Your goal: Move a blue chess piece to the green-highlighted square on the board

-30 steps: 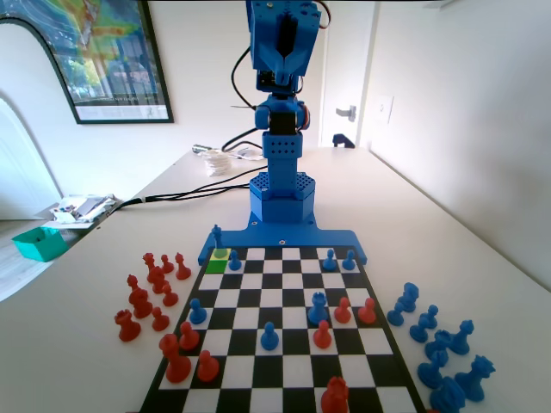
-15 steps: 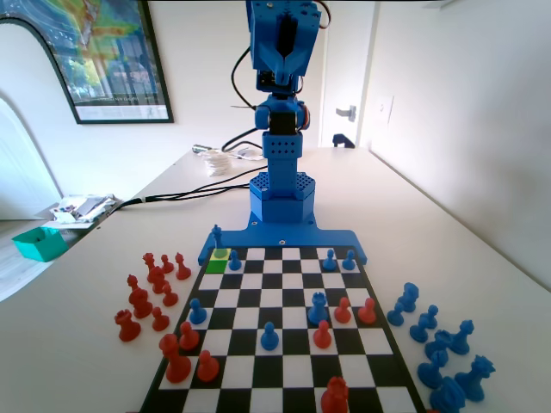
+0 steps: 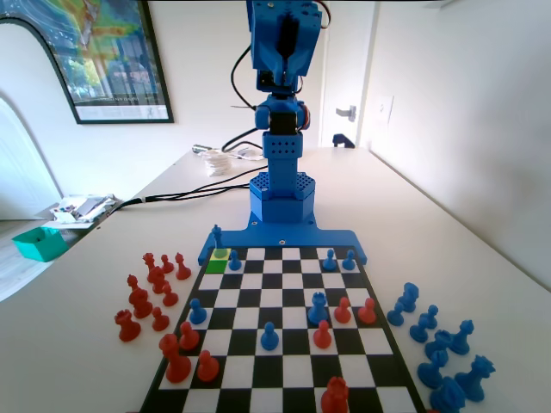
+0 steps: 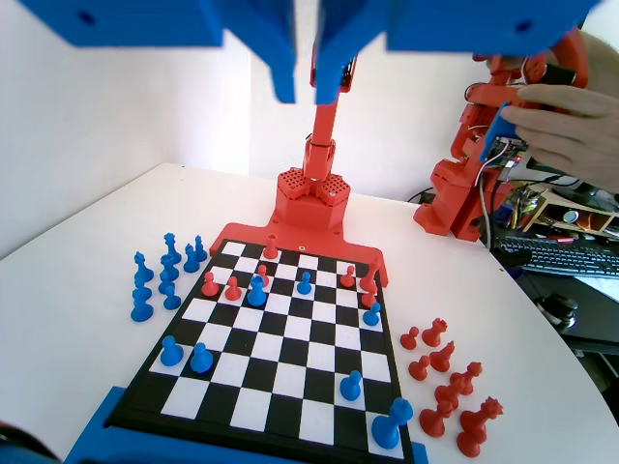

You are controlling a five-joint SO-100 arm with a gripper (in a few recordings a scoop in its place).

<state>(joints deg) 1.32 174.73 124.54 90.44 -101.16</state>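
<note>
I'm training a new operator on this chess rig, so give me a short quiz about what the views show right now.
1. True or false: the gripper holds a piece between its fingers.
2. In the fixed view, what stands right beside the green-highlighted square? A) a red piece B) the blue chess piece C) nothing
3. Fill in: in the fixed view, that square is in the board's far ___ corner.
Key: 1 false; 2 B; 3 left.

Blue chess piece (image 3: 234,259) upright, just beside green-highlighted square (image 3: 218,264) at board (image 3: 284,344) far-left corner.
</note>
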